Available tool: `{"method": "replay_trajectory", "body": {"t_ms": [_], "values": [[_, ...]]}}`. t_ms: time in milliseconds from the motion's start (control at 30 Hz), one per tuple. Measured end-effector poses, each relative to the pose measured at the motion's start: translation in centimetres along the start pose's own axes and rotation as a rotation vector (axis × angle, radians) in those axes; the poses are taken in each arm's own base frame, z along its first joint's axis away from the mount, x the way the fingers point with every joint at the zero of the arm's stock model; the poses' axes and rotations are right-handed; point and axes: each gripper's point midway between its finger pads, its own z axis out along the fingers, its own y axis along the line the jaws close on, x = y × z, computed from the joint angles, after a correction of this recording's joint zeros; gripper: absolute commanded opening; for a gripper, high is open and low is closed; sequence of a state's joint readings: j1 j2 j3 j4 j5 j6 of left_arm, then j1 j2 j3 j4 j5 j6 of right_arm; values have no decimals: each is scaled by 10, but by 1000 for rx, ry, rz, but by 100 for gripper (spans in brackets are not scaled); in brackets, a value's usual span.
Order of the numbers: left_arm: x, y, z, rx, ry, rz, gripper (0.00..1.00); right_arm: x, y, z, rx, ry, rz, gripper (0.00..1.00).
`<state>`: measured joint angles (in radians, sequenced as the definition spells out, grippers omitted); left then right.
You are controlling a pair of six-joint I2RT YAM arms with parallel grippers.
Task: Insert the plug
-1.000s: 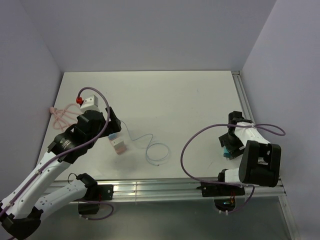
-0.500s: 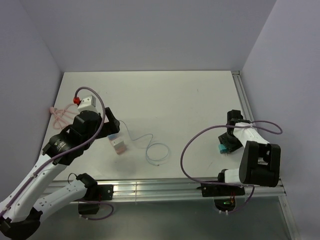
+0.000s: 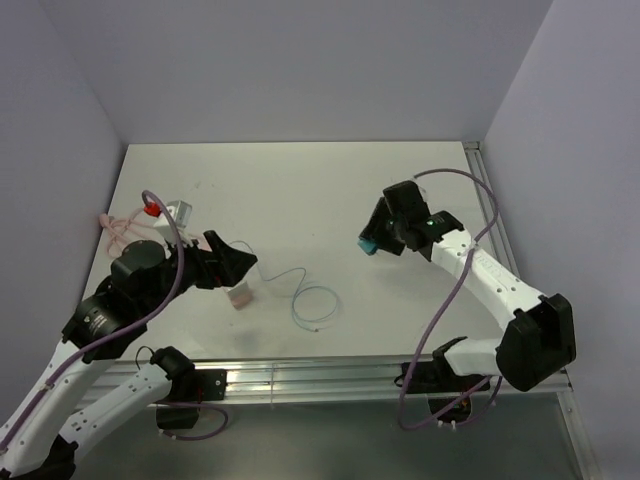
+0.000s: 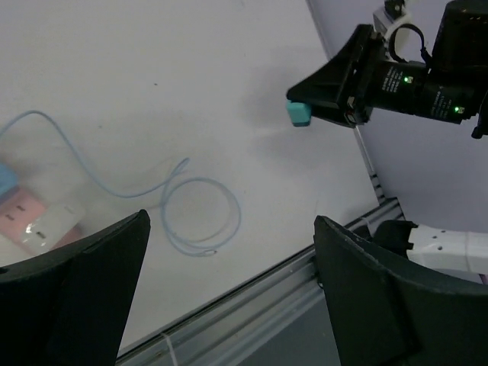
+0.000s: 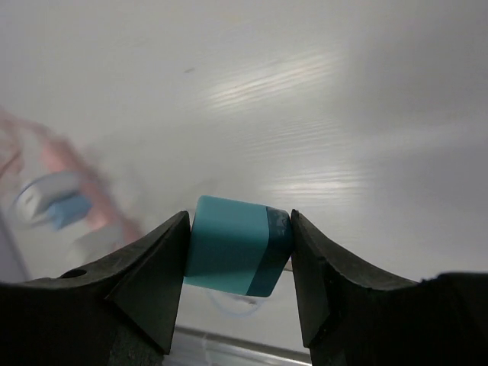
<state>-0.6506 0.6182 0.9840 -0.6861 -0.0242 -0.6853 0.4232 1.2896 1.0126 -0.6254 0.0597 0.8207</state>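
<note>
A thin pale wire runs from the pink socket strip and coils into a loop on the table. In the left wrist view the wire ends in the tiny plug head at the loop's near edge. My left gripper is open and empty above the socket strip; its jaws stand wide apart. My right gripper hangs above the table's middle, shut on a teal block, which also shows in the left wrist view.
A pink cord lies bunched at the left edge. A blue piece sits on the socket strip where the wire starts. An aluminium rail runs along the near edge, another along the right edge. Walls close in left, back and right.
My right arm has swung from the table's right edge up and left to the middle, carrying the teal block. My left arm has risen a little, its gripper now pointing right over the socket strip.
</note>
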Motion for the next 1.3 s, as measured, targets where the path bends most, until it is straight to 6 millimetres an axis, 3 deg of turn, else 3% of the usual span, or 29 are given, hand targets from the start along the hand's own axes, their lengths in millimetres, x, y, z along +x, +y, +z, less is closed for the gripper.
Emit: {"method": "replay_trajectory", "body": {"t_ms": [200, 267, 367, 567, 767, 1033, 1300], "values": [[23, -11, 32, 125, 23, -75, 87, 24, 109, -53, -407, 32, -73, 0], [28, -10, 42, 145, 9, -113, 84, 28, 133, -72, -513, 48, -34, 0], [28, -7, 54, 144, -17, -154, 83, 27, 153, -92, -600, 61, 49, 0], [2, -18, 68, 197, -182, -194, 81, 31, 173, -114, -664, 77, 180, 0], [-1, -35, 72, 298, -305, -146, 78, 36, 192, -125, -704, 110, 313, 3], [-19, -62, 62, 415, -425, -57, 69, 50, 216, -118, -683, 157, 360, 4], [-14, -60, 73, 388, -406, -20, 57, 61, 224, -123, -688, 166, 360, 4]]}}
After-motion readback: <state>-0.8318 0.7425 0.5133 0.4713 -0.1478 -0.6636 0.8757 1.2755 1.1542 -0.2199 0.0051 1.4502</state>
